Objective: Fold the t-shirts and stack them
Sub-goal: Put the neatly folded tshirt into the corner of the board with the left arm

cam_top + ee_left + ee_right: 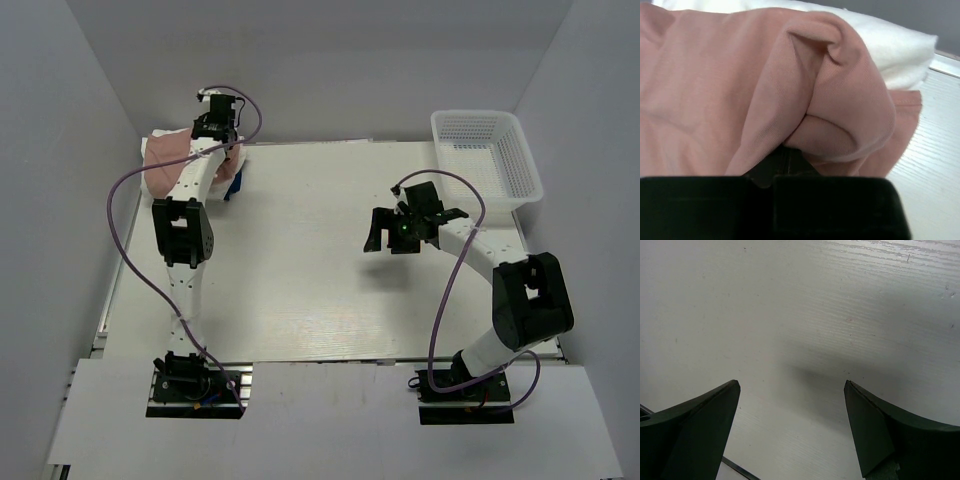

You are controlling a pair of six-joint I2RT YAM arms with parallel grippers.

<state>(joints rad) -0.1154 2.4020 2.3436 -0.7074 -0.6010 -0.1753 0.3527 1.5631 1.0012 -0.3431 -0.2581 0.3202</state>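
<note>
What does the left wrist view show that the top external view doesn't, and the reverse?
Left wrist only: the pink t-shirt bunched and pinched in the left gripper. Top external only: the white mesh basket and the open right gripper over the table. Both: the pink t-shirt, a white t-shirt beside it, and the table.

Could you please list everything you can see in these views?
pink t-shirt: one, dusty pink, bunched at the table's far left corner
white t-shirt: at least one, white, against the pink one
basket: one, white mesh, far right corner
blue item: one, small, beside the shirts, too hidden to identify
table: one, white
cables: two, purple, one along each arm
left gripper: black, fingers shut on the pink t-shirt
right gripper: black, fingers open, above the table's right half
</note>
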